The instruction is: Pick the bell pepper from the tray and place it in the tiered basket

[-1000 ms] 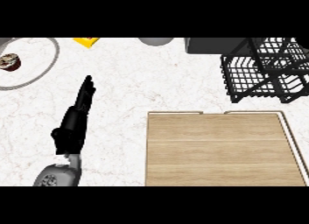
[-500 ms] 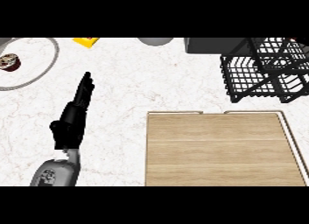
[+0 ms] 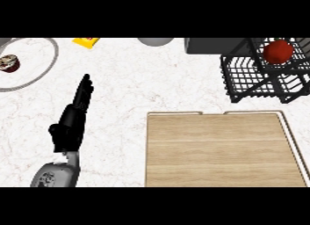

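Pepper: a red pepper [image 3: 278,51] sat in the top tier of the black wire basket [image 3: 248,83], at 1 o'clock in the head view.
Tray: the wooden tray [image 3: 215,149] lay bare at 4 o'clock, just below the basket and apart from it.
Progress: judging from this, the placing looked done; nothing of the task seemed left.
Left robot hand: the left robot hand [image 3: 73,116] rested at 8 o'clock over the white tabletop [image 3: 124,88], fingers straight and pressed together, pointing toward 12, pinching nothing.
Right robot hand: it did not show in the view.
Plate: a grey-rimmed plate [image 3: 45,68] lay at 10 o'clock with a small brown cupcake [image 3: 7,63] on it.
Other things: a yellow item [image 3: 86,41] and a grey round thing [image 3: 156,41] were cut by the top edge at 12; a dark grey box [image 3: 212,45] stood behind the basket.
In the way: nothing stood between tray and basket.
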